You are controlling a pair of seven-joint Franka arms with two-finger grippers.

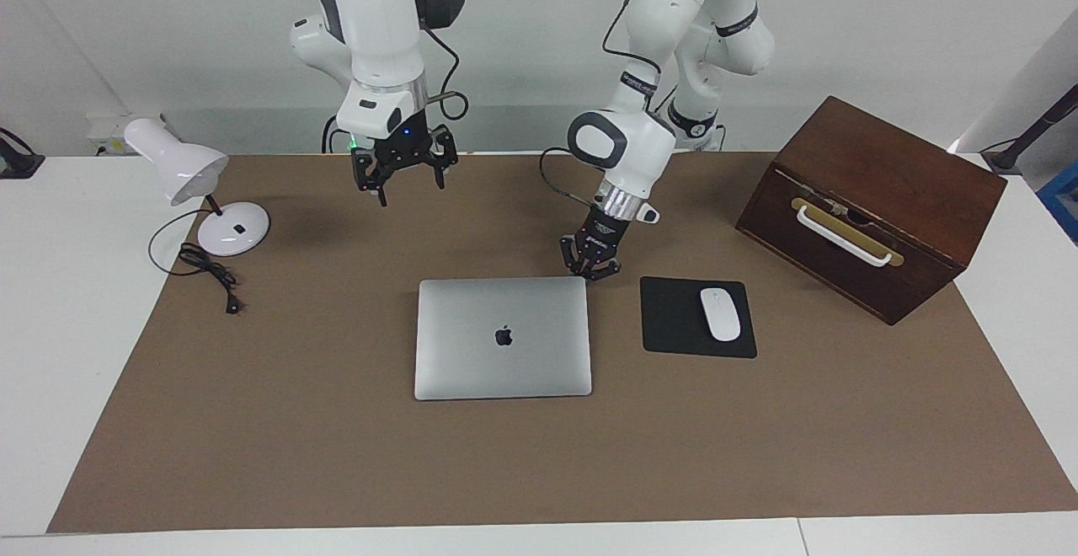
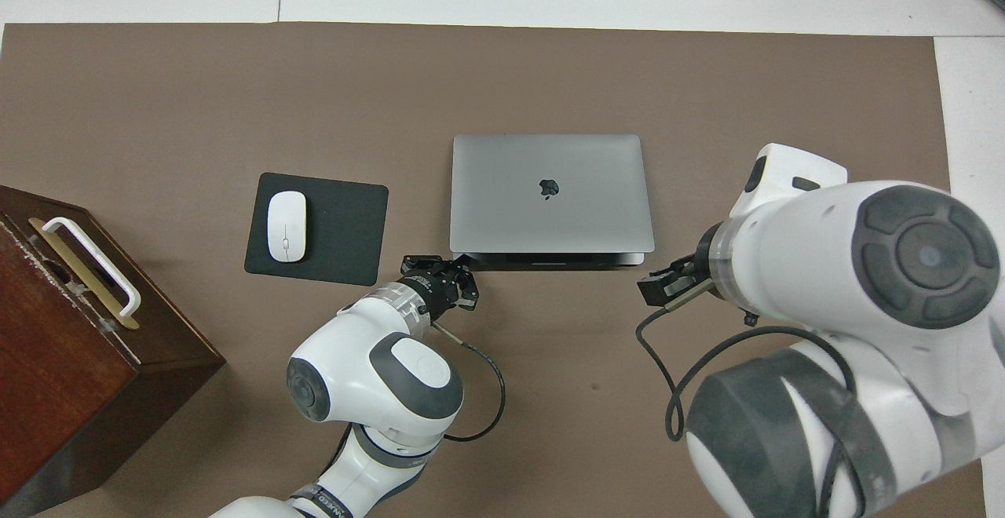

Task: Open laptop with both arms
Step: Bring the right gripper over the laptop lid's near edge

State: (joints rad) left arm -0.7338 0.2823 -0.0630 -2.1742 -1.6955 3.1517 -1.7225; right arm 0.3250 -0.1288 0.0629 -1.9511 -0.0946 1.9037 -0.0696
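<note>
The silver-grey laptop (image 1: 504,337) (image 2: 550,192) lies closed and flat in the middle of the brown mat. My left gripper (image 1: 592,275) (image 2: 462,262) is shut and sits low at the laptop's corner nearest the robots, on the left arm's side. Whether it touches the laptop I cannot tell. My right gripper (image 1: 411,191) hangs open and holds nothing. It is high over the mat near the robots' edge, well clear of the laptop. In the overhead view it shows to the right of the laptop.
A black mouse pad (image 1: 674,324) with a white mouse (image 1: 720,313) lies beside the laptop toward the left arm's end. A dark wooden box (image 1: 876,202) stands past it. A white desk lamp (image 1: 181,170) and its cable (image 1: 206,269) sit at the right arm's end.
</note>
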